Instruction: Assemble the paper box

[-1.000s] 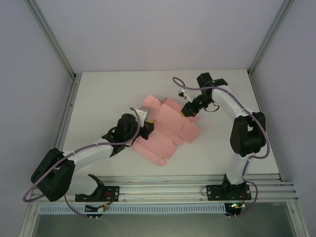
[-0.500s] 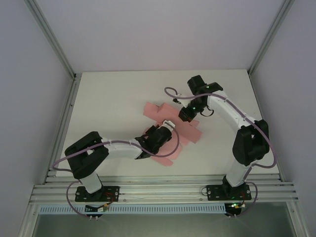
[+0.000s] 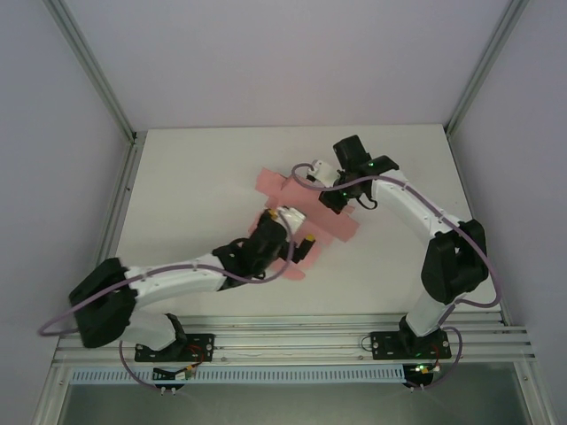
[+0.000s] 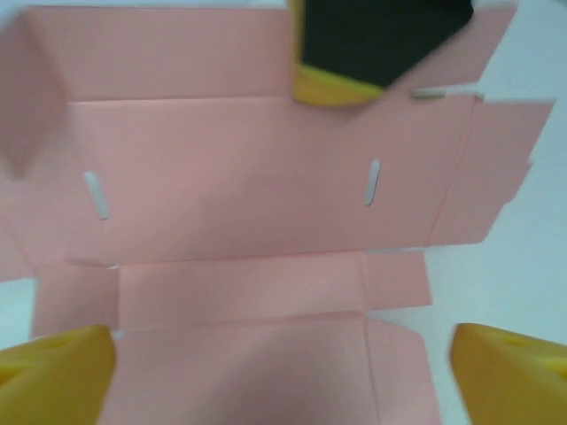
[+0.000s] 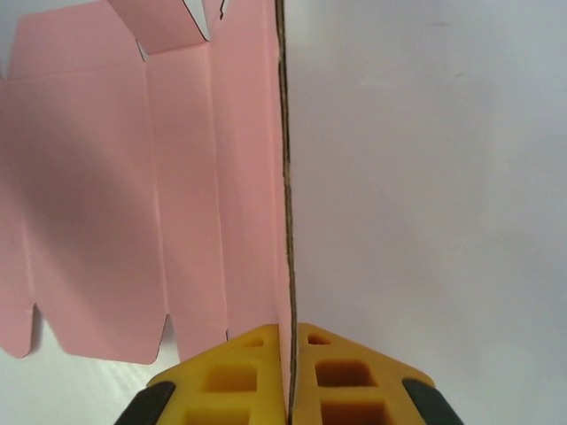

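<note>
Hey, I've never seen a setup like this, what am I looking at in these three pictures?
These are two robot arms bolted at the near edge of a white table. The wide picture looks down from above and behind them. The other two come from a small camera on each wrist, so the yellow pieces are that arm's own fingers. Held up over the table is a pink paper box, not yet folded: a flat cut sheet with flaps and slots. The right gripper is shut, pinching a flap of it. The left gripper hangs open over the sheet, holding nothing.

table (image 3: 177, 195) open left, paper box (image 3: 337, 228) centre (spread)
</note>
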Tool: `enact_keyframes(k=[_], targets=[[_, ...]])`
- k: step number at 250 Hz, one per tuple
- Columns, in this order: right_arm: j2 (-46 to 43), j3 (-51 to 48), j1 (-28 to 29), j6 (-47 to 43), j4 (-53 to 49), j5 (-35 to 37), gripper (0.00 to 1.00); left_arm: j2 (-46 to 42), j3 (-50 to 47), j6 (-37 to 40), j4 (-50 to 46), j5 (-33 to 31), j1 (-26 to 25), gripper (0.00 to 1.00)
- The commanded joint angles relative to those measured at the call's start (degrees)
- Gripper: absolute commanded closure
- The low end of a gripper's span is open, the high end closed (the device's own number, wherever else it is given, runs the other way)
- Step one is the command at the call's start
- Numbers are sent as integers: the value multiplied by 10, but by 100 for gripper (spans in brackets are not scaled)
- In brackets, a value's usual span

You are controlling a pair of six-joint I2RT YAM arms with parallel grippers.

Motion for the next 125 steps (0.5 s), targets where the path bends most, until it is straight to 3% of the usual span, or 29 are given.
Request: enact_keyframes(k=[1,40,78,125], targets=[[-11,-11,16,-84,46,71,100,-87,-36,-111,-27,39,68,0],[-1,-12,42,-145,91,151,100,-165,-56,-219,-105,-19,184,0],[-7,-80,69,-263,212,172,100,-154,-57,-255,-139,-62,242,0],[15,-114,83,-312,268,163,100,-102,-67,-306,-117,-3,302,0]])
